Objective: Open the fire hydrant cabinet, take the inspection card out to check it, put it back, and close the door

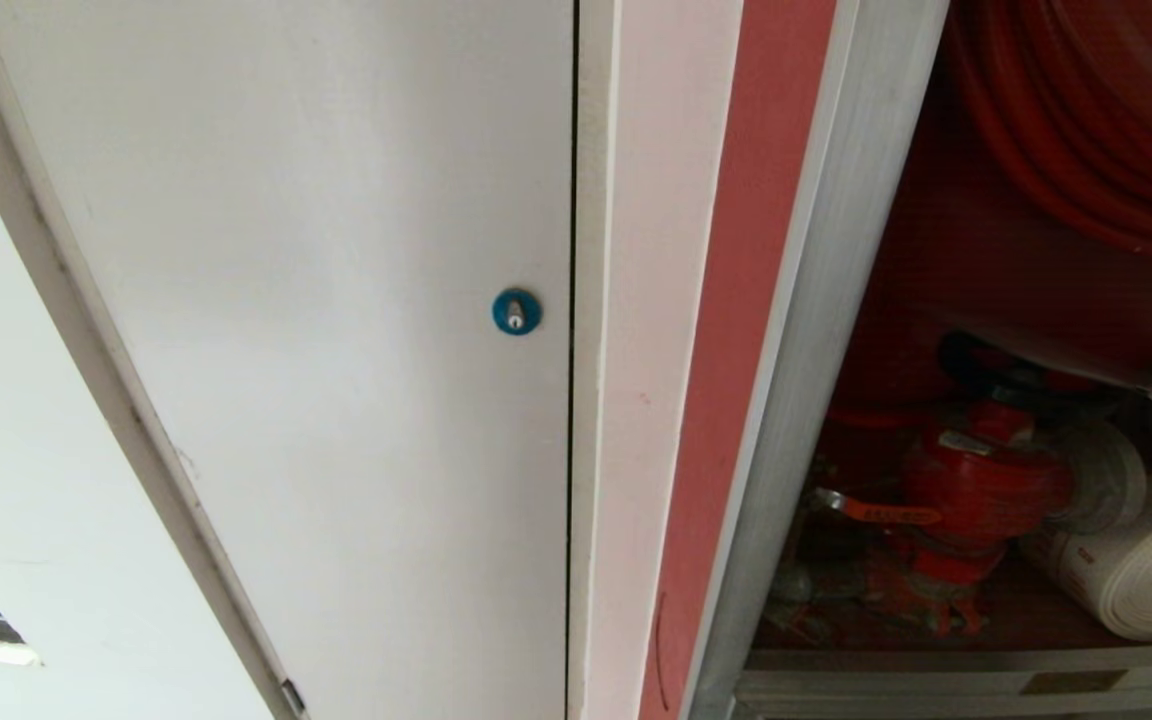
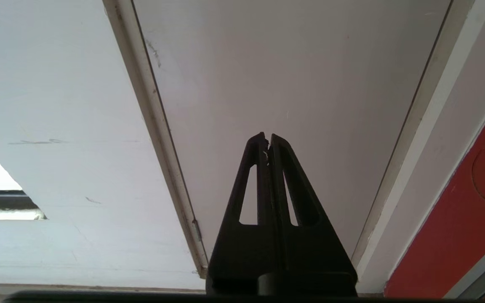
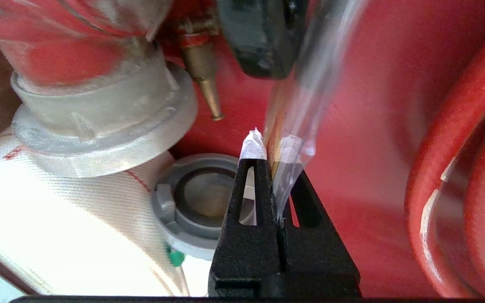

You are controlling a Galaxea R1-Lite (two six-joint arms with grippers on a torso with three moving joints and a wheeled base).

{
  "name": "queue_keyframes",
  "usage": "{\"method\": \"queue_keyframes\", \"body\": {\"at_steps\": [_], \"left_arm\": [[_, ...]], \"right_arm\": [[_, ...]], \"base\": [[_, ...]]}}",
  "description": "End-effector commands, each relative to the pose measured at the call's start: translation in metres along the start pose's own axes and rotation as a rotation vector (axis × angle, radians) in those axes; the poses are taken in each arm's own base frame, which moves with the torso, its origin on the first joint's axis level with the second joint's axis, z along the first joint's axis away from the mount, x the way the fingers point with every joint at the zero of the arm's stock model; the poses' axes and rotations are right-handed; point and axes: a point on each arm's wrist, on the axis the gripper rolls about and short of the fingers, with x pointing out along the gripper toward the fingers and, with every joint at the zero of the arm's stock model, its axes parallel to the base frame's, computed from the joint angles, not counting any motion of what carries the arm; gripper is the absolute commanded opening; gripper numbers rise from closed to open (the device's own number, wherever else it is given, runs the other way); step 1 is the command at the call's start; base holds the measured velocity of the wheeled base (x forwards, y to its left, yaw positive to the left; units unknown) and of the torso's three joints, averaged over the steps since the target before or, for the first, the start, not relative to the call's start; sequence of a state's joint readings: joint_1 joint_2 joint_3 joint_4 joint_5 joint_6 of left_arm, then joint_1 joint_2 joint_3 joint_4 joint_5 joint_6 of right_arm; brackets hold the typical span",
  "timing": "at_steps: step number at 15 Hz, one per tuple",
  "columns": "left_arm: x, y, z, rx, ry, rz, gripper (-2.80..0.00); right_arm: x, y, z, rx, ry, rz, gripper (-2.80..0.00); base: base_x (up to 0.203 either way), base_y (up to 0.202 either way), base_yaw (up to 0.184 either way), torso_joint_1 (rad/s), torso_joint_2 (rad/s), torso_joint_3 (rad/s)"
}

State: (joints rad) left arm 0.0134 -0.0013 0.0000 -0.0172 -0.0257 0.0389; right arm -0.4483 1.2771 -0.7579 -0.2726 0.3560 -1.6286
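Note:
The fire hydrant cabinet (image 1: 816, 350) stands open at the right of the head view, with its silver frame, red hose reel (image 1: 1086, 120), red valve (image 1: 976, 480) and white rolled hose (image 1: 1146, 580). Its glass door is out of view. Inside the cabinet my right gripper (image 3: 273, 145) is shut on the lower edge of the inspection card (image 3: 310, 75). The card shows edge-on as a thin glossy sheet rising from between the taped fingertips (image 3: 253, 145). My left gripper (image 2: 267, 136) is parked and shut, with nothing in it, facing a white door.
A plain white door (image 1: 336, 300) with a round blue lock (image 1: 516, 311) fills the left, beside a white post and a red strip (image 1: 746, 350). Close to the right gripper are a grey hose coupling (image 3: 192, 198), a brass nozzle (image 3: 206, 84) and red hose coils (image 3: 457, 168).

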Motion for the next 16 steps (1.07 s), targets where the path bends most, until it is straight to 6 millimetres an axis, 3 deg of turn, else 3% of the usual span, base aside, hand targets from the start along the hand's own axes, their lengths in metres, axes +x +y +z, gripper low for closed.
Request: {"method": "queue_keyframes", "body": {"at_steps": [1, 7, 16], "left_arm": [[0.001, 0.000, -0.002, 0.001, 0.007, 0.001, -2.80], [0.001, 0.000, -0.002, -0.001, 0.006, 0.000, -2.80], [0.001, 0.000, -0.002, -0.001, 0.007, 0.000, -2.80]], "right_arm": [[-0.015, -0.002, 0.004, -0.011, 0.004, -0.034, -2.80], [-0.064, -0.002, 0.015, 0.031, 0.038, -0.063, -2.80], [-0.135, 0.003, 0.046, 0.013, 0.040, -0.118, -2.80]], "base": [[0.000, 0.000, 0.000, 0.000, 0.00, 0.000], [0.000, 0.000, 0.000, 0.000, 0.00, 0.000], [0.000, 0.000, 0.000, 0.000, 0.00, 0.000]]}}
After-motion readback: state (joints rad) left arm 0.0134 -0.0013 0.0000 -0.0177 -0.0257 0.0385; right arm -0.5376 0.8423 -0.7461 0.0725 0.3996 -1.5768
